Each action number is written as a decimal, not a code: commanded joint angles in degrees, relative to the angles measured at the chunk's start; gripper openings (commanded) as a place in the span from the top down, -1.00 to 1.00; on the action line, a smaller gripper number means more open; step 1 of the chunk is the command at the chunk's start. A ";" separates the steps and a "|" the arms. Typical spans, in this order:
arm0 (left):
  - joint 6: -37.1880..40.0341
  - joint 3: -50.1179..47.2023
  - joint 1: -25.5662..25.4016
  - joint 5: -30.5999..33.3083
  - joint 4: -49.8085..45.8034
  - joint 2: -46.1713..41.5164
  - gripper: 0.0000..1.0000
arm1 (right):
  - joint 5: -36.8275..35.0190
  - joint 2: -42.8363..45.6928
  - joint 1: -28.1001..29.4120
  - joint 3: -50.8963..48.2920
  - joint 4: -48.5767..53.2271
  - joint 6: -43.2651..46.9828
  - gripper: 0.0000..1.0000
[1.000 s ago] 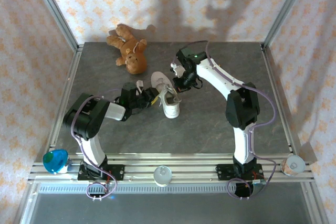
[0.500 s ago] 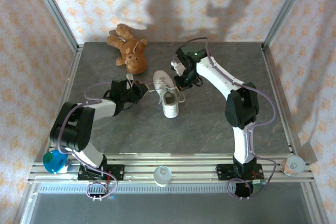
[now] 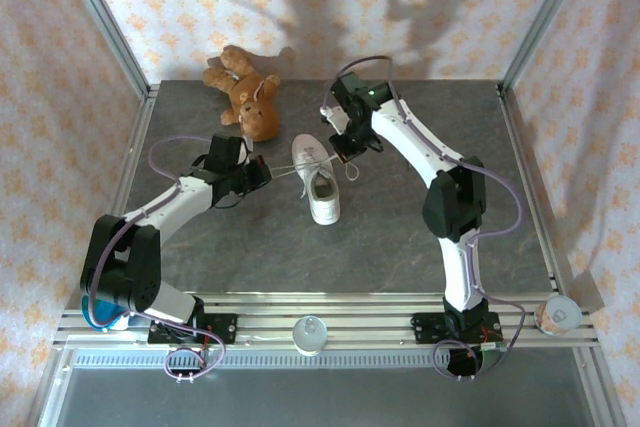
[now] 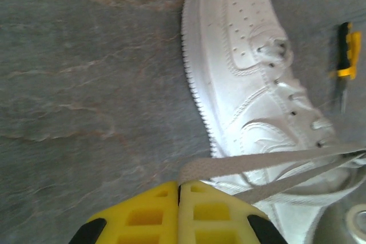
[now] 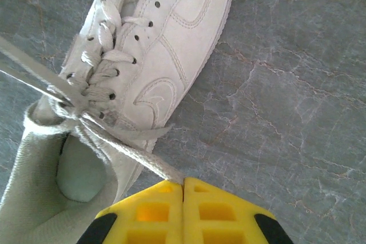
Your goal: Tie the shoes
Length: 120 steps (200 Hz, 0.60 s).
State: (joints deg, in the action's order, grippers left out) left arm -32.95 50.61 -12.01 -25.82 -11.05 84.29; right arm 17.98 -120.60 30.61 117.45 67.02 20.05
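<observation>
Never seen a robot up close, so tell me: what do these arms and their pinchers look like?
The left arm and right arm have white links, black joints and looping purple cables. Their fingers are yellow blocks with square recesses and black corners.

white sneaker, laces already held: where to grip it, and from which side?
Heel collar, from above on the near side: one finger in the opening, one outside the back wall. The sneaker sits sole-down, toe toward the far side, and the collar is its one thin rim. The laces run taut left and right across the middle, so side approaches would likely snag.
</observation>
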 commanded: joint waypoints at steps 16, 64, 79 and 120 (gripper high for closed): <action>6.01 0.08 0.26 6.82 -8.99 -0.51 1.00 | -3.18 -1.30 -0.29 -0.69 0.21 1.48 1.00; 7.45 -1.14 0.28 7.52 -9.63 1.27 1.00 | -5.61 -2.99 -1.20 -2.82 -0.05 0.97 1.00; 7.74 -1.54 0.32 7.71 -9.52 1.23 1.00 | -3.86 -2.89 -1.68 -4.12 -0.67 0.67 1.00; 8.18 -1.99 0.28 7.54 -9.21 1.33 1.00 | -1.91 -2.04 -2.46 -8.89 -3.23 -0.19 1.00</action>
State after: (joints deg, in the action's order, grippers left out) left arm -26.59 50.39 -12.38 -23.49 -15.27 84.66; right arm 18.57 -122.52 30.33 111.46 63.24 20.62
